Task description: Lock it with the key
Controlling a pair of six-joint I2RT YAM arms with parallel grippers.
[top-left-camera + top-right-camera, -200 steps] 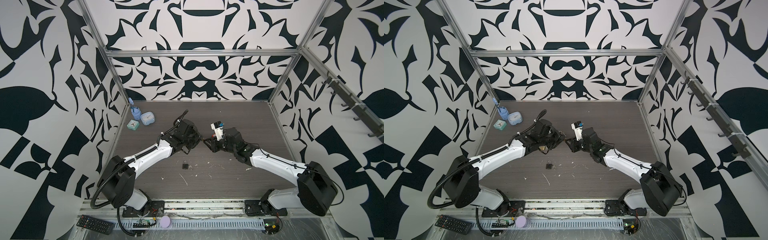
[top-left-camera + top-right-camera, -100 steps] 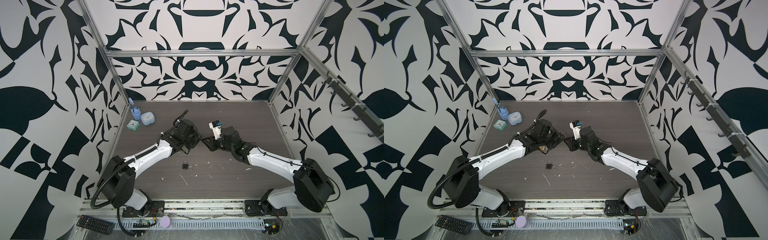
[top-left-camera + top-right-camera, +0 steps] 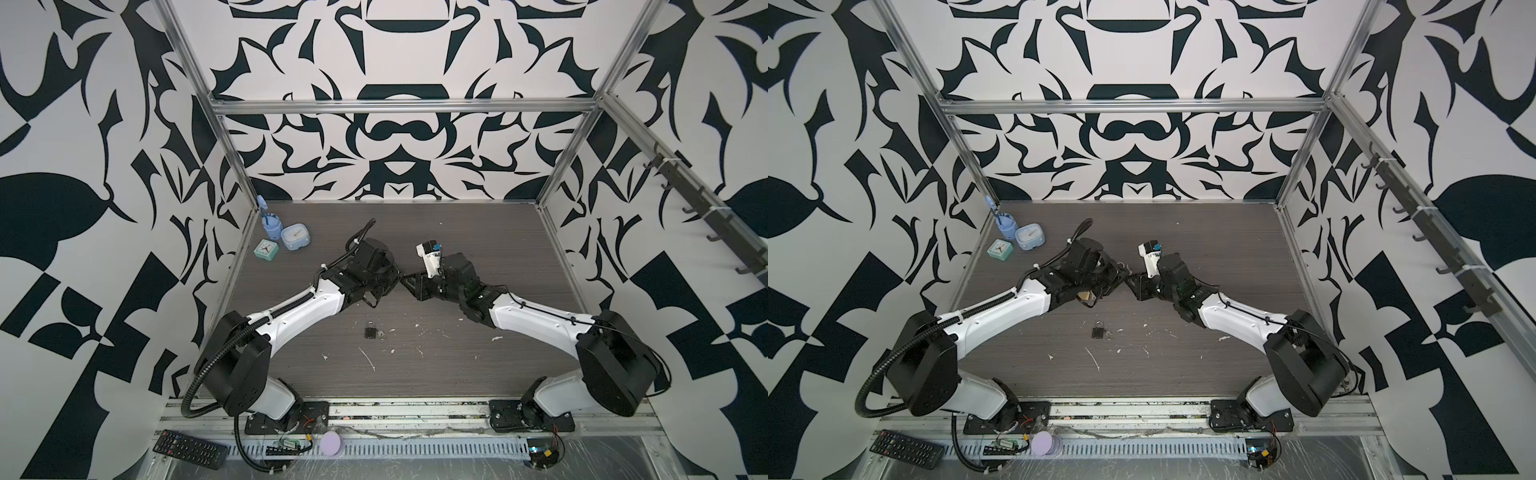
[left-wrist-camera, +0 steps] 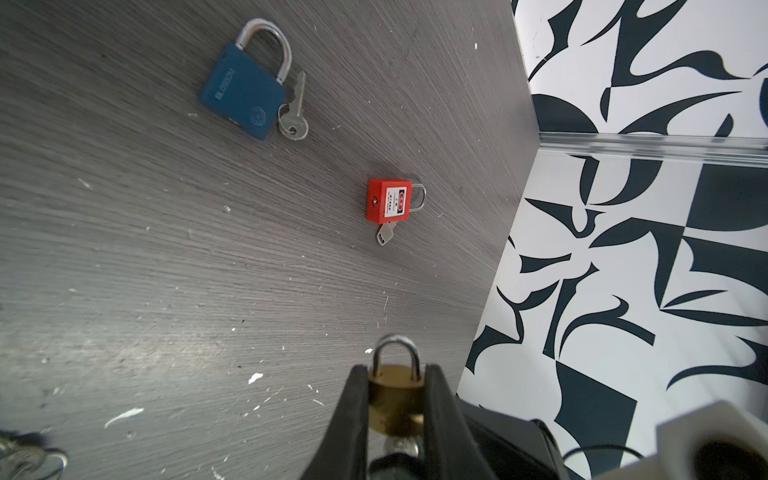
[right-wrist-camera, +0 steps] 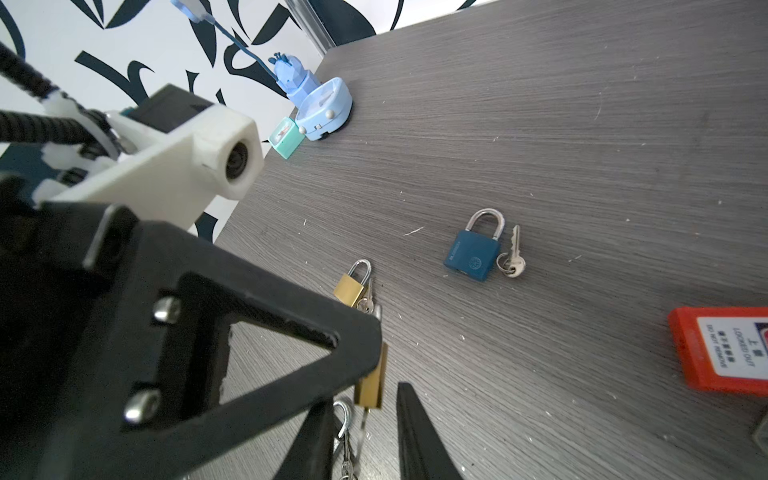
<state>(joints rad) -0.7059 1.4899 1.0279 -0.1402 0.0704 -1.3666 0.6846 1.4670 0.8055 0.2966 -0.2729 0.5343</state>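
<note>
Grey desk: left gripper clamps a brass padlock; right gripper has its jaws slightly apart around the padlock's key.

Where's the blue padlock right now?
The blue padlock lies flat on the table, hidden under the left arm in both top views. It is below the left tool, with a key alongside it.

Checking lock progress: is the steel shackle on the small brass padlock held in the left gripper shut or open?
Shut, it seems: both legs of the steel shackle enter the small brass padlock clamped in the left gripper.
</note>
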